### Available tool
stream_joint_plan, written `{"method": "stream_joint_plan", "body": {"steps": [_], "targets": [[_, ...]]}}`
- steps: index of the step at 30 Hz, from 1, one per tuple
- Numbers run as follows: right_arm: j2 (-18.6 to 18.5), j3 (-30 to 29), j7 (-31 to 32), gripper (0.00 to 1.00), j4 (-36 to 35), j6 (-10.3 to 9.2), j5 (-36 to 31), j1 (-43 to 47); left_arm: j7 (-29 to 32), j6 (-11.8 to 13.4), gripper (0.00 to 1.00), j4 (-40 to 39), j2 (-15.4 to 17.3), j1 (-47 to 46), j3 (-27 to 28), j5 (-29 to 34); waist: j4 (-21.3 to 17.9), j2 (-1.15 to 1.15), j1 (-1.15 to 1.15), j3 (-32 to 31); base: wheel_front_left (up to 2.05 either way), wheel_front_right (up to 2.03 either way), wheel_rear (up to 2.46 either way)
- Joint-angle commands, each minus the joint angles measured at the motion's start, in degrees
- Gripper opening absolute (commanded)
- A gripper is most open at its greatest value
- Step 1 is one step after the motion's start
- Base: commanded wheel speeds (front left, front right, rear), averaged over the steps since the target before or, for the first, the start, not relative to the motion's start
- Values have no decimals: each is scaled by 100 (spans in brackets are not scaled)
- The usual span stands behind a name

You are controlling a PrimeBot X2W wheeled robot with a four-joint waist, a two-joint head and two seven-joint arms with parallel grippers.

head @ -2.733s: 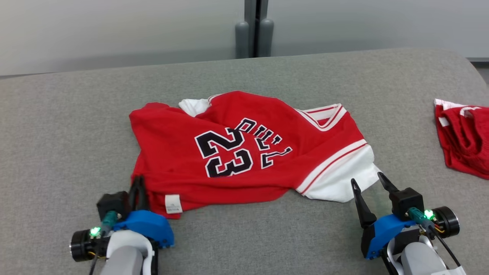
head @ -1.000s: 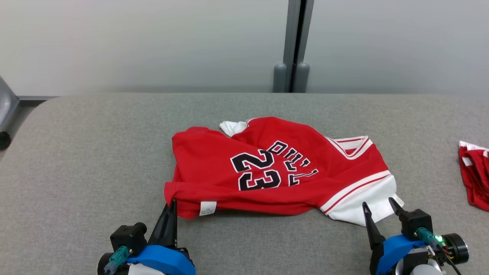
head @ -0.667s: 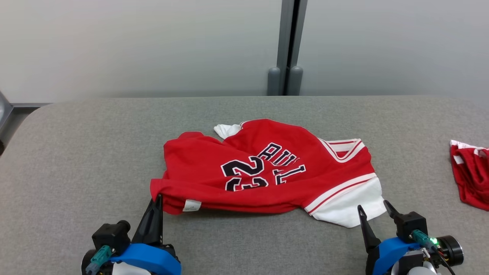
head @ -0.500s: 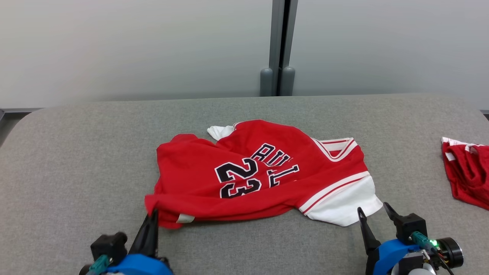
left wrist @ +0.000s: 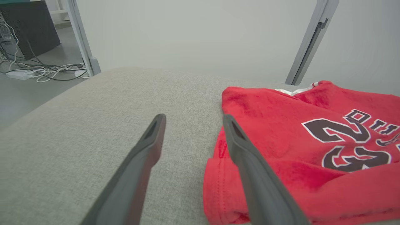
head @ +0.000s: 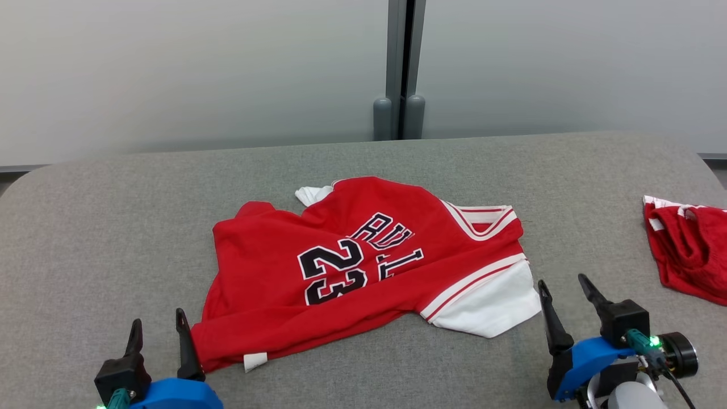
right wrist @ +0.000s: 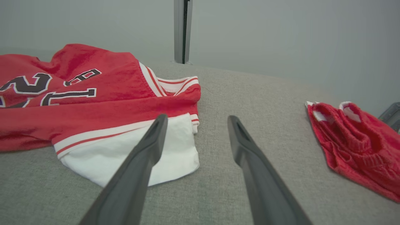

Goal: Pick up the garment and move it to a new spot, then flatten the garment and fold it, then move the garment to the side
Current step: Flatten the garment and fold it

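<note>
The garment (head: 352, 267) is a red jersey with white sleeves and a black "23". It lies rumpled on the grey cushion, its hem corner and white tag at the near left. My left gripper (head: 159, 325) stands open just left of that hem corner, nothing between its fingers. In the left wrist view the garment (left wrist: 312, 147) lies to the right of my left gripper (left wrist: 192, 120), whose right finger overlaps its edge. My right gripper (head: 562, 284) is open beside the white sleeve. In the right wrist view the sleeve of the garment (right wrist: 175, 153) lies behind the left finger of my right gripper (right wrist: 197, 118).
A second red garment (head: 687, 250) lies bunched at the right edge of the cushion (head: 113, 227), also the red garment (right wrist: 353, 140) in the right wrist view. A grey wall with a vertical post (head: 400, 68) stands behind. Cables (left wrist: 40, 70) lie on the floor to the left.
My left gripper dragged the hem corner toward the near left, then opened and let go of it. The jersey now lies stretched that way. The head camera has shifted.
</note>
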Motion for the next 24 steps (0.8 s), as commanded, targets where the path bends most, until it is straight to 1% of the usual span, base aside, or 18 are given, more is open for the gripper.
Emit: {"method": "stream_joint_plan", "body": {"steps": [1,4,8,12,18,24], "targets": [[-1,14,-18,100,-128,1,59,-34,-16,9,100,-52,-4,58,45,70,-19,0,0,5,0,0,0],[-1,79,-19,100,-452,1,185,-48,-16,18,100,-167,-22,63,23,274,-54,0,0,23,0,0,0],[-2,134,-18,100,-628,1,244,46,-16,38,100,-222,-43,117,-39,428,-73,0,0,43,0,0,0],[-2,146,-18,100,-561,1,224,99,-16,33,100,-178,-45,127,-106,413,-56,0,0,72,0,0,0],[-1,104,-18,100,-354,1,162,45,-16,33,100,-103,-48,119,-333,220,30,0,0,172,0,0,0],[-4,112,-18,100,-162,1,142,-44,-16,1,100,305,-53,171,-528,4,107,0,0,243,0,0,0]]}}
